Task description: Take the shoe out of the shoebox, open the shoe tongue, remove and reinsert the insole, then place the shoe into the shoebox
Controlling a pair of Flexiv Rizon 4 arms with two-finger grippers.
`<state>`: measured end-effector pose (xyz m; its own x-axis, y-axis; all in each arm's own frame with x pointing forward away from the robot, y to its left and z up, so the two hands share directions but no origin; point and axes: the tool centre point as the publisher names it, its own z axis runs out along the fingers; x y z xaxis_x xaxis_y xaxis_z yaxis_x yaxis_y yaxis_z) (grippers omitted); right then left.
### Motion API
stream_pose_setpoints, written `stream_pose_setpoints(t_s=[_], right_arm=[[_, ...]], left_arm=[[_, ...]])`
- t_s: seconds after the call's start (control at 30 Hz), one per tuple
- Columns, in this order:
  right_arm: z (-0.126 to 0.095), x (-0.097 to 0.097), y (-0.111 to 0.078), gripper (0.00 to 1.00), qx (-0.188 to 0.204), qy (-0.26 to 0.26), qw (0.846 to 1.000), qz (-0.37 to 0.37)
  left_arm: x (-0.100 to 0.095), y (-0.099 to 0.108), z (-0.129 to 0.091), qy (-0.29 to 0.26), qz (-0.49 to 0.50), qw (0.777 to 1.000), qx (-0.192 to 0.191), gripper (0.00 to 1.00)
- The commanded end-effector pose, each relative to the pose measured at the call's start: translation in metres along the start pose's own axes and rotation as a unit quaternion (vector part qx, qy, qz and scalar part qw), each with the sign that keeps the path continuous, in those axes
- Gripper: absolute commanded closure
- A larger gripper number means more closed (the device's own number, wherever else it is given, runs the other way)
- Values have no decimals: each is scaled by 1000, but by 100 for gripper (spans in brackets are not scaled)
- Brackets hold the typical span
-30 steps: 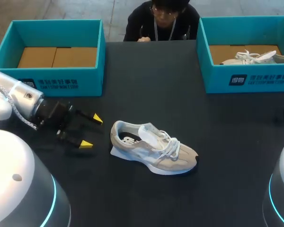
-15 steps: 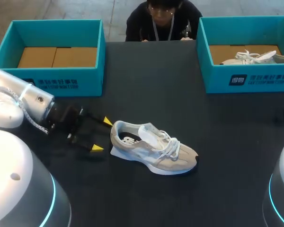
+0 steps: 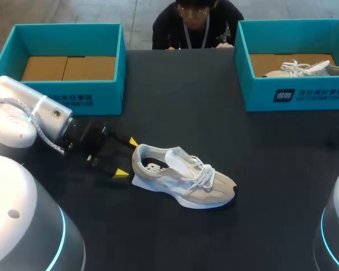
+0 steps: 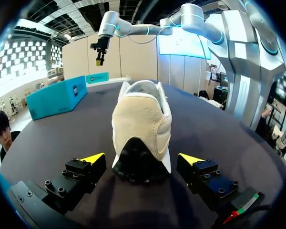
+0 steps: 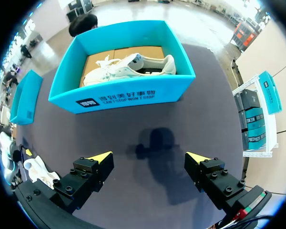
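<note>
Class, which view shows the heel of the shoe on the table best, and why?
Left wrist view: the heel of the shoe faces it, close up. The head view shows its side from above; the right wrist view catches only a scrap.

Shoe (image 3: 181, 176) lay mid-table (image 3: 214, 113), left gripper (image 3: 127, 157) just left of the shoe's heel, left shoebox (image 3: 68, 68) behind and left of the shoe, right shoebox (image 3: 294, 93) behind and right of it, second shoe (image 3: 302, 69) inside that box, right gripper (image 5: 148, 156) before it.
</note>
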<state>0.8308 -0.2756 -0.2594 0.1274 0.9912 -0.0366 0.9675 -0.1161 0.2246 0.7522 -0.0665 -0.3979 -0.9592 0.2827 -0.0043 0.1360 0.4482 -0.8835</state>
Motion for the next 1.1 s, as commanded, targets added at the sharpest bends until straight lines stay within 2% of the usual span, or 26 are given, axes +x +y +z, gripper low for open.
stream_pose_setpoints(t_s=[0.03,0.7,1.1], right_arm=[[0,0,0,0,0,1,1000,0],[0,0,0,0,0,1,1000,0],[0,0,0,0,0,1,1000,0]], left_arm=[[-11,6,2,21,-7,1000,7,0],[-4,7,20,53,-13,999,2,0],[-2,-6,35,59,-9,998,12,0]])
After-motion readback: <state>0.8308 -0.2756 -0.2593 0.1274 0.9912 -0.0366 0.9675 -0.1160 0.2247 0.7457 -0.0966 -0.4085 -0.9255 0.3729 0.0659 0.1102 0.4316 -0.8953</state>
